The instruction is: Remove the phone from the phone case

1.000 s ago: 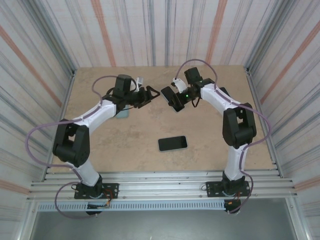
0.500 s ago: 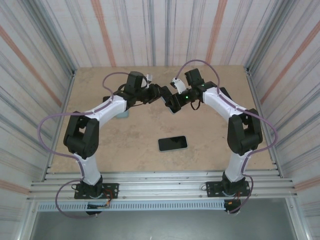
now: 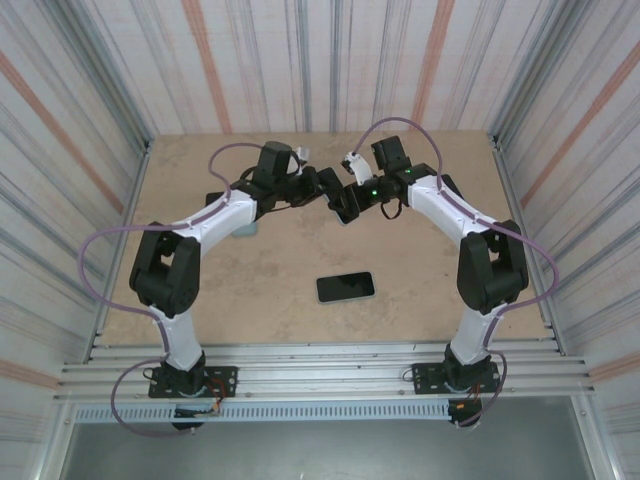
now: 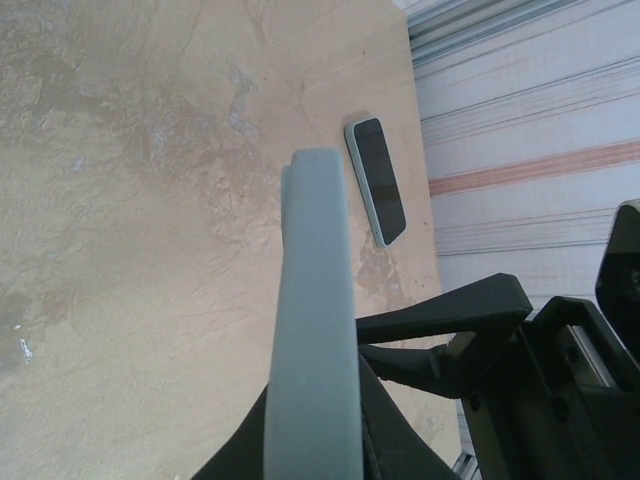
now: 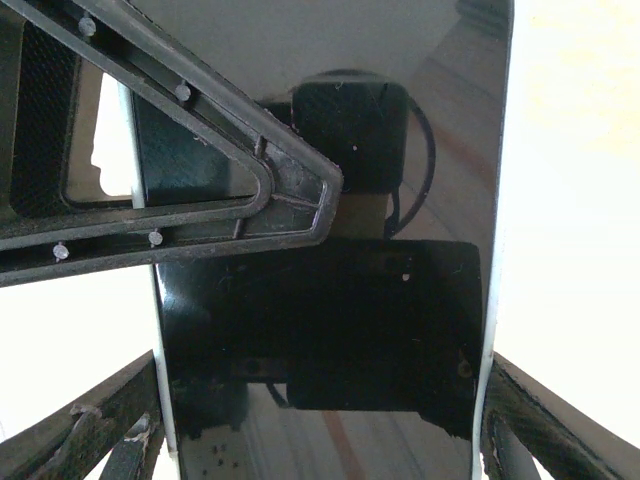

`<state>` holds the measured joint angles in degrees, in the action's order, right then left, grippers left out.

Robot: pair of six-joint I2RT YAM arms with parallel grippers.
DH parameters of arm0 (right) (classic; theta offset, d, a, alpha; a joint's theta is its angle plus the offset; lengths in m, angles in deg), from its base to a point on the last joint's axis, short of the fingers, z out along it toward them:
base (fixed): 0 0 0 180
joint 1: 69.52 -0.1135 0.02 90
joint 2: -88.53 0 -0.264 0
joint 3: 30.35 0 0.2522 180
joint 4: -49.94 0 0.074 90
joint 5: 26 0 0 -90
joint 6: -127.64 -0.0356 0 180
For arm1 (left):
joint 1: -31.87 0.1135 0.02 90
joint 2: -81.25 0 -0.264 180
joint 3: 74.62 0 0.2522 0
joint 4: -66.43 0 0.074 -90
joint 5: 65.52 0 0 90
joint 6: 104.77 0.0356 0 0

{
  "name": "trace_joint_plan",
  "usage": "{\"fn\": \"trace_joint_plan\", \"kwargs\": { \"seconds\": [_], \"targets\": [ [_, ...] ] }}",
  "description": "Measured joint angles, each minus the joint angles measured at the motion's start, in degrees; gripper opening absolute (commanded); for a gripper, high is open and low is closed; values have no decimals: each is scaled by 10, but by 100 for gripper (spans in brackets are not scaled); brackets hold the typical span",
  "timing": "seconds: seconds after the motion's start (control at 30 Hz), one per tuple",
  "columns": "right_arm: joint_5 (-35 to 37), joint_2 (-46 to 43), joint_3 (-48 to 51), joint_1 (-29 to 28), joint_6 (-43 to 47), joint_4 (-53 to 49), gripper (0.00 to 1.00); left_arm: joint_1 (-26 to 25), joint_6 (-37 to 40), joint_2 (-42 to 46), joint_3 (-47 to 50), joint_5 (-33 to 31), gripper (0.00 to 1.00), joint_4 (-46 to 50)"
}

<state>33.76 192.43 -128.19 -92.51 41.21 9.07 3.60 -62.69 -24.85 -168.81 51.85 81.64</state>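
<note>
The phone in its pale grey-blue phone case (image 3: 341, 199) hangs above the far middle of the table between both grippers. My right gripper (image 3: 350, 200) clamps it across its width. In the right wrist view its black screen (image 5: 330, 320) with white rims sits between my right gripper (image 5: 320, 425) fingers. My left gripper (image 3: 328, 189) is shut on the case's end. One of its fingers (image 5: 200, 170) lies across the top of the screen. In the left wrist view the case (image 4: 312, 300) runs edge-on out of my left gripper (image 4: 312, 425).
A second phone (image 3: 345, 286) with a black screen lies flat on the tan table (image 3: 420, 290), also seen as the phone (image 4: 377, 180) in the left wrist view. A pale blue flat thing (image 3: 243, 230) lies under the left arm. Striped walls close in the table.
The left arm swung right until its gripper met the held phone, and its jaws went from wide open to shut on the case's end. The right gripper rose a little and shifted sideways.
</note>
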Motion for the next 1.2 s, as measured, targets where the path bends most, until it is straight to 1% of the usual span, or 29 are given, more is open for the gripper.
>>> {"fn": "trace_joint_plan", "kwargs": {
  "seconds": [0.07, 0.17, 0.2, 0.4, 0.57, 0.73, 0.83, 1.03, 1.2],
  "targets": [
    [-2, 0, 0, 0, -2, 3, 56, 0, -1, 0, -2, 0, 9, 0],
    [-3, -4, 9, 0, -3, 15, 74, 0, -1, 0, -3, 0, 8, 2],
    [-3, -7, 14, 0, -5, 20, 78, 0, -1, 0, -3, 0, 8, 3],
    [-13, -31, 54, 3, -19, 55, 89, 2, -1, 0, -4, 3, 8, 8],
    [-32, -87, 107, 17, -47, 98, 88, 22, -2, 0, -5, 16, 8, 11],
    [-62, -150, 182, 47, -115, 172, 85, 47, -4, 5, -10, 46, 9, 13],
    [-72, -181, 231, 57, -178, 224, 82, 60, -9, 14, -15, 69, 10, 13],
    [-75, -232, 341, 53, -348, 369, 73, 73, -40, 41, -17, 113, 11, -8],
    [-37, -254, 397, 18, -479, 476, 66, 74, -88, 55, -12, 137, 11, -57]
  ]
}}
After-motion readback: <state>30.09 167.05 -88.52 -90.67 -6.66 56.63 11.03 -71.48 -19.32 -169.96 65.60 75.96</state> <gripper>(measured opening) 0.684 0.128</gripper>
